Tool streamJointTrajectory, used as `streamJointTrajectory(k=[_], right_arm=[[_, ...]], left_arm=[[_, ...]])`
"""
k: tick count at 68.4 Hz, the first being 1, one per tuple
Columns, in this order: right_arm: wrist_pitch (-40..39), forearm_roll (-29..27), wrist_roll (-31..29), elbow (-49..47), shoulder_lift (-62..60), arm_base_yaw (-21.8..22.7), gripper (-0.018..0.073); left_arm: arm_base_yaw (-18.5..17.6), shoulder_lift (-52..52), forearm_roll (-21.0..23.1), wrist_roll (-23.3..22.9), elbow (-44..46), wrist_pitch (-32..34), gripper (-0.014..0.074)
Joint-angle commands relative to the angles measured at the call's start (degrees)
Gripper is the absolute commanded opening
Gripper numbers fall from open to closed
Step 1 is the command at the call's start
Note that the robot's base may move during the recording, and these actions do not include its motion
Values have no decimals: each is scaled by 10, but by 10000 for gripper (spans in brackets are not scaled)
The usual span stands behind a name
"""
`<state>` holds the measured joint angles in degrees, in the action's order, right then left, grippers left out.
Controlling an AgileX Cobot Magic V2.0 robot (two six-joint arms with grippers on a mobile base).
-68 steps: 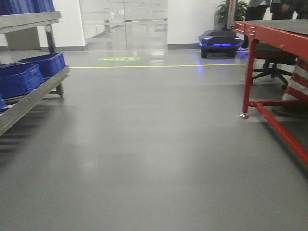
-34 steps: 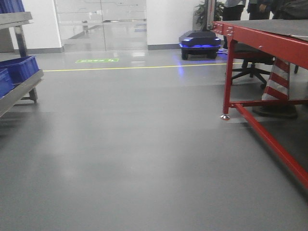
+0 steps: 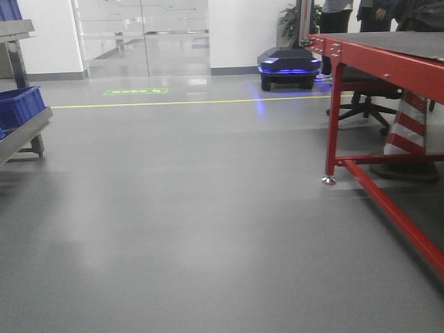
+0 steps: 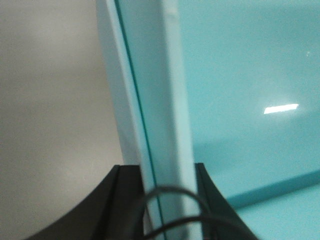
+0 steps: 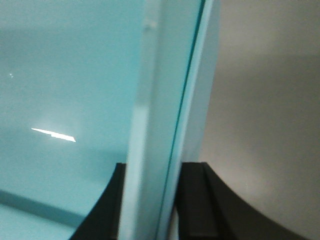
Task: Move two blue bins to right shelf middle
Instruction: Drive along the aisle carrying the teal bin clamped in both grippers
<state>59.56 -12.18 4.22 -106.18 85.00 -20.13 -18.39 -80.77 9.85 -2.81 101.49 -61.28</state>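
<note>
In both wrist views I see the thick pale sky-blue rim of the blue bins, with a thin dark seam running along it like two nested walls. My left gripper point(image 4: 162, 170) is shut on the rim point(image 4: 155, 100), and the bin's smooth inside point(image 4: 240, 75) lies to its right. My right gripper point(image 5: 152, 167) is shut on the opposite rim point(image 5: 165, 75), with the inside point(image 5: 65, 75) to its left. Neither the bins nor the grippers show in the front view. The right shelf is out of view.
A metal shelf point(image 3: 24, 132) with a dark blue crate point(image 3: 19, 105) stands at the left edge. A red-framed table point(image 3: 388, 55) fills the right, with a striped cone point(image 3: 406, 125) and an office chair point(image 3: 368, 104) under it. A black mobile robot with blue lights point(image 3: 288, 66) sits ahead, with people behind it.
The front view has swung to the right: the left shelf and its crates slid toward the left edge and more of the red table has come in.
</note>
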Motion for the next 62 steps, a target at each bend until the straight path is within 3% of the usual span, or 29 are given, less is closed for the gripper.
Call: streamJointTrajectory(k=[1,62], right_arm=[[-52,-1,-8,-10,-13,1,-153],[-52,-1,-8,-10,-13,1,-153]], left_arm=[[-2,9,15,12,10,28,-111],[-2,9,15,12,10,28,-111]])
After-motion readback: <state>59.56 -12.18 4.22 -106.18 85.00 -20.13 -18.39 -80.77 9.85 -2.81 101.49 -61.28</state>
